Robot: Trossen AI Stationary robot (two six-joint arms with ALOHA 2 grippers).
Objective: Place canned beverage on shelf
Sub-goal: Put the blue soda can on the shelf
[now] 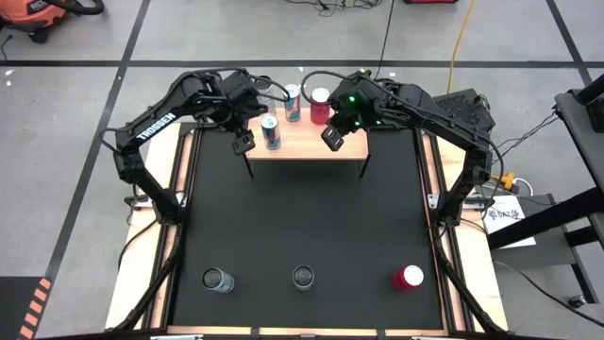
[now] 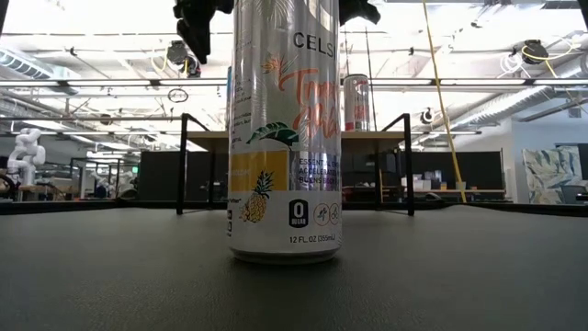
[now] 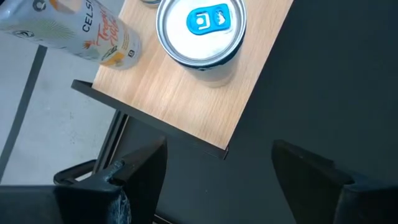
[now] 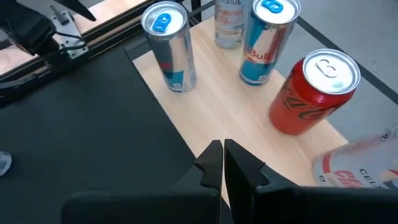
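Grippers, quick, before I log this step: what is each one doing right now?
Left gripper: open, holding nothing, above the shelf edge.
Right gripper: closed, empty, over the shelf.

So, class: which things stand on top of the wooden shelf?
On the shelf stand two blue-topped cans, a red cola can and a pale Celsius can. Another can at the edge is cut off.
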